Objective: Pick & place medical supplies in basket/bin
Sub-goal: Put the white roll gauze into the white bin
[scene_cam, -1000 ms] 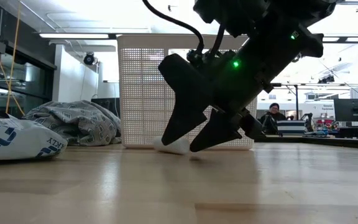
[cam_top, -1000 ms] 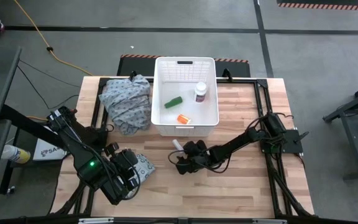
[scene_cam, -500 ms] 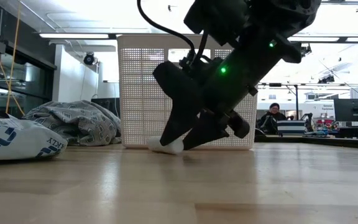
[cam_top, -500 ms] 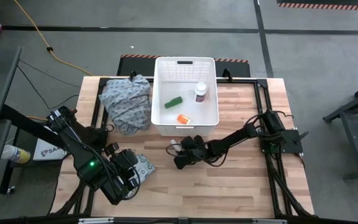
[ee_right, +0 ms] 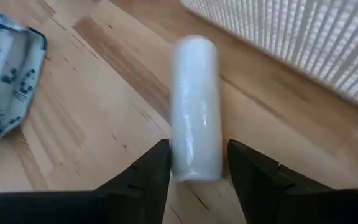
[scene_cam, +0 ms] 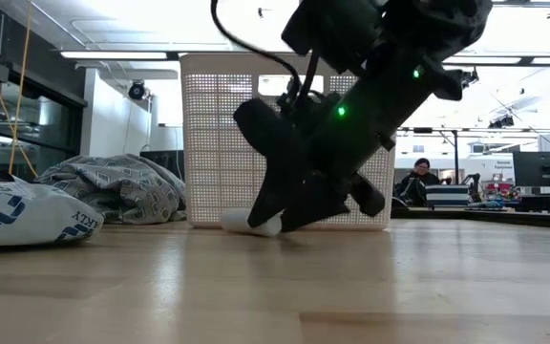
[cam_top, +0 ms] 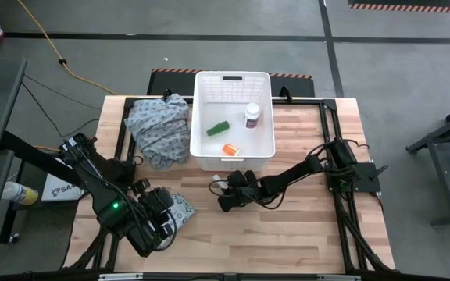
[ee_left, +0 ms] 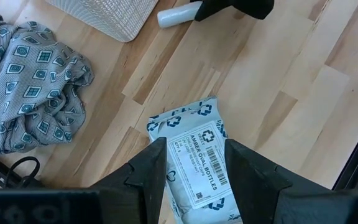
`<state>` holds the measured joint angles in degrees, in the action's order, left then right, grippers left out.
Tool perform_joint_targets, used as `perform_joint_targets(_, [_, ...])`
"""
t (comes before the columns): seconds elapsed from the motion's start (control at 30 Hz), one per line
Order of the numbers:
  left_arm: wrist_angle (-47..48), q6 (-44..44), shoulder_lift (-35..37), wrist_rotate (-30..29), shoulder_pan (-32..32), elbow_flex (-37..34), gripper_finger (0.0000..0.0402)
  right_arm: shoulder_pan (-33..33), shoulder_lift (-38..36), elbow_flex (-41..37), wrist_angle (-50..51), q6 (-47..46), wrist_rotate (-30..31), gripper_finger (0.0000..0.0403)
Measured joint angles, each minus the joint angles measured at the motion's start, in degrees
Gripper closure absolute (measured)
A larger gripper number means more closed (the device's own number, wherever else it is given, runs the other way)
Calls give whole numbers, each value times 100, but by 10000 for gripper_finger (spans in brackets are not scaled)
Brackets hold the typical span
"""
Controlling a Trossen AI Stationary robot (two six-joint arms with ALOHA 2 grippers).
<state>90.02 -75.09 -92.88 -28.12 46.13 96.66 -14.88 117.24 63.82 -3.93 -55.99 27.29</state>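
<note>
Pale wooden tabletop (cam_top: 303, 226) carries the white perforated plastic bin (cam_top: 233, 158), and just before it the right gripper (ee_right: 194, 168) straddles the white cylindrical tube (ee_right: 195, 134) with fingers apart, seemingly not yet pinching, while the left gripper (ee_left: 194, 165) hovers spread over the flat green-white soft packet (ee_left: 197, 158).

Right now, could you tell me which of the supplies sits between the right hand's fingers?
The white tube, lying on the table just outside the bin; the other supplies are elsewhere.
</note>
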Motion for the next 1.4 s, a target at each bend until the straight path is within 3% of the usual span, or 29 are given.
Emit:
perform_joint_targets(0.5, [0,4,-2,15,0,0,206,-88,191,10,-223,-210,-45,323])
perform_joint_targets(0.87, [-1,2,-2,15,0,0,206,-249,132,-1,-258,-193,-250,328])
perform_joint_targets(1.4, [0,2,-2,11,0,2,206,-659,-743,-14,-221,101,-682,329])
